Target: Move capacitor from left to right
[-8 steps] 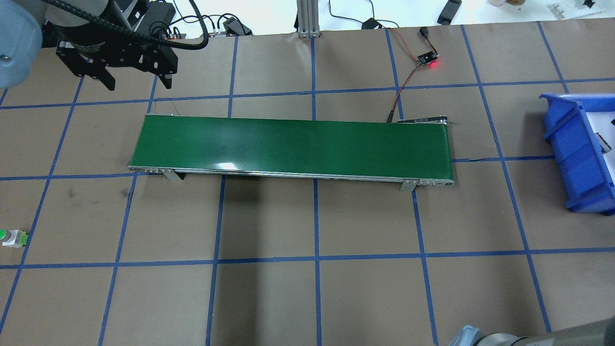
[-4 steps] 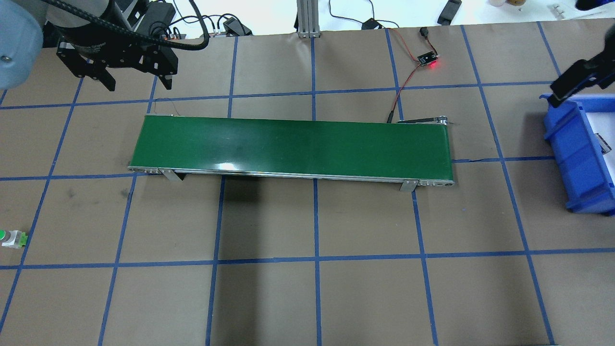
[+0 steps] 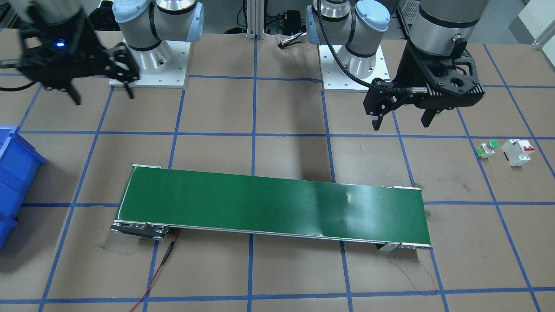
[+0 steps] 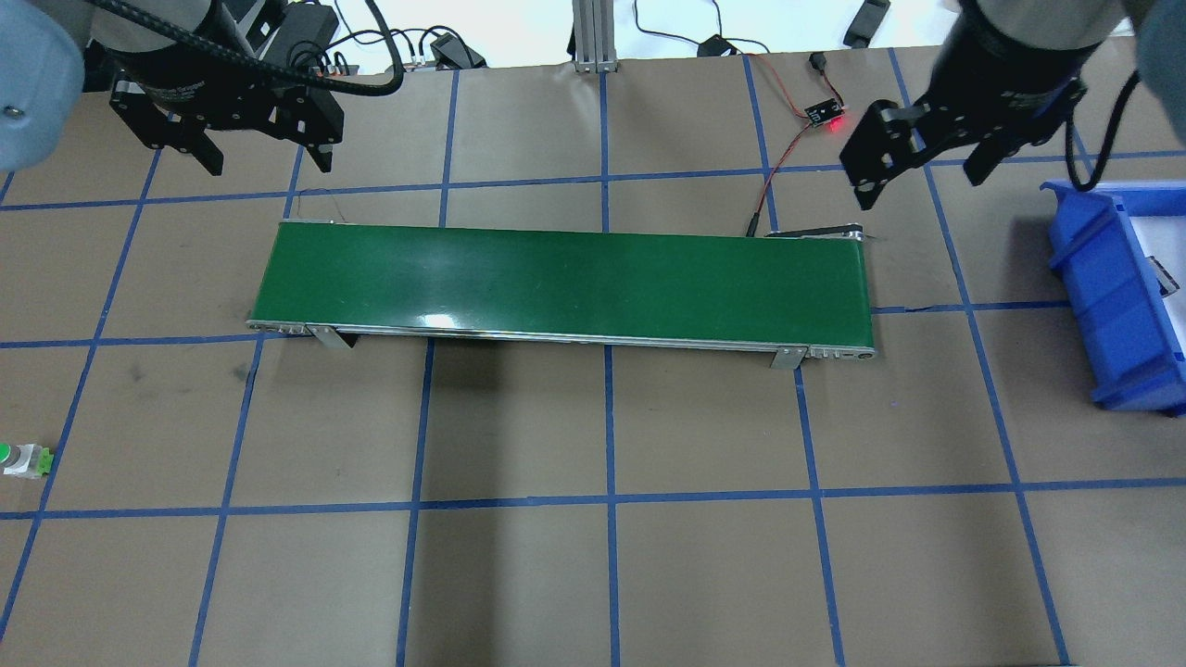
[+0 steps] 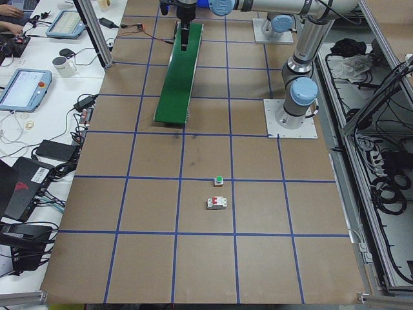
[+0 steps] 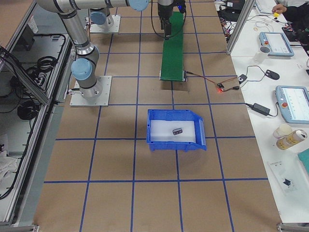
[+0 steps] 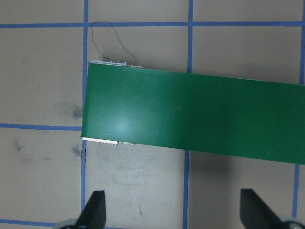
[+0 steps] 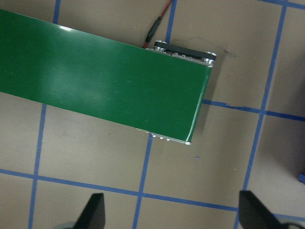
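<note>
The capacitor (image 6: 178,130) is a small dark part with pale marks lying on the white floor of the blue bin (image 6: 176,145). In the overhead view most of it shows near the frame's edge (image 4: 1166,275). My right gripper (image 4: 922,185) is open and empty, hovering by the far right end of the green conveyor belt (image 4: 565,283), left of the bin (image 4: 1112,278). It also shows in the front view (image 3: 103,97). My left gripper (image 4: 262,162) is open and empty beyond the belt's left end, seen too in the front view (image 3: 401,124).
A green-topped push button (image 3: 488,148) and a white circuit breaker with red levers (image 3: 517,151) stand on the table on my left side. A small sensor board with a red light (image 4: 825,116) and its wire lie behind the belt's right end.
My right arm has come into the overhead view from the right and moved left, from over the bin to the belt's right end. The left arm has not moved.
</note>
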